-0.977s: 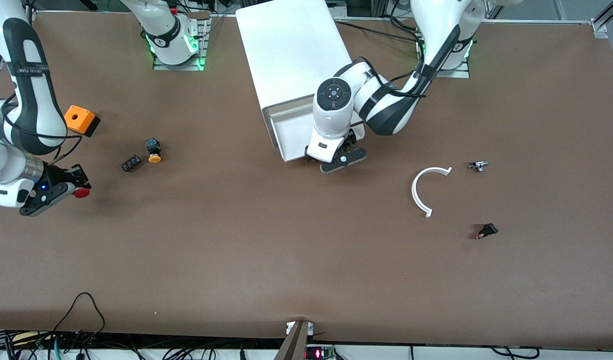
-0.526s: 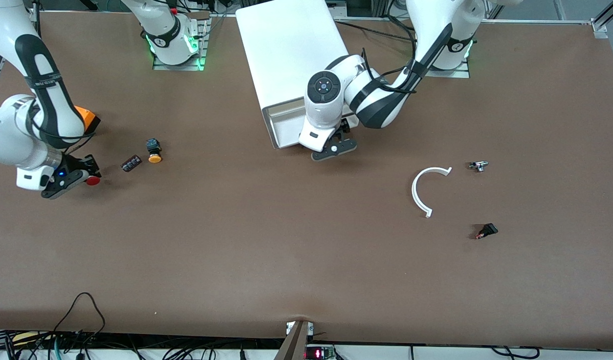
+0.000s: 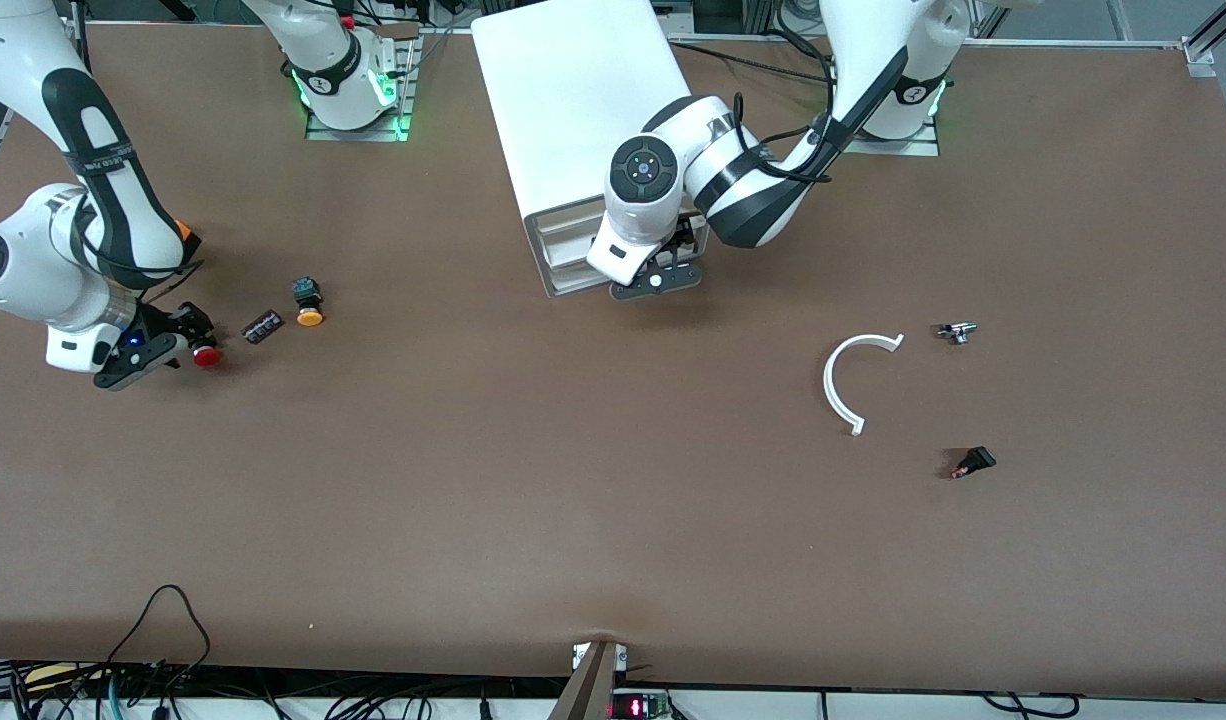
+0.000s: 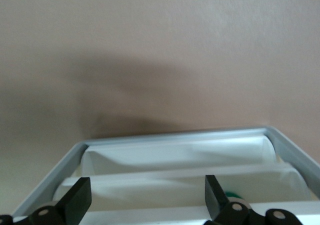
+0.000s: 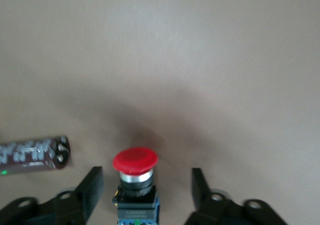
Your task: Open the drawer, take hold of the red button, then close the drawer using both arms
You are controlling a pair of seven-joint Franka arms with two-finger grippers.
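Observation:
The white cabinet [image 3: 583, 100] stands between the arms' bases. Its top drawer [image 3: 568, 218] is pushed in about flush with the cabinet front. My left gripper [image 3: 658, 280] is open at the drawer fronts, which fill the left wrist view [image 4: 175, 185] between its spread fingertips [image 4: 77, 200]. The red-capped button [image 3: 206, 355] is at the right arm's end of the table. My right gripper [image 3: 178, 345] is open around it. In the right wrist view the button [image 5: 135, 160] sits between the fingers [image 5: 92, 187] with a gap on each side.
A yellow-orange button [image 3: 308, 300] and a small black part [image 3: 263, 326] lie close beside the red button. An orange box [image 3: 183, 235] is mostly hidden by the right arm. A white curved piece [image 3: 886, 343], a small metal part [image 3: 958, 331] and a black part [image 3: 973, 462] lie toward the left arm's end.
The left gripper moved toward the cabinet and the pulled-out top drawer slid in. The right gripper moved with the red button toward the small black part.

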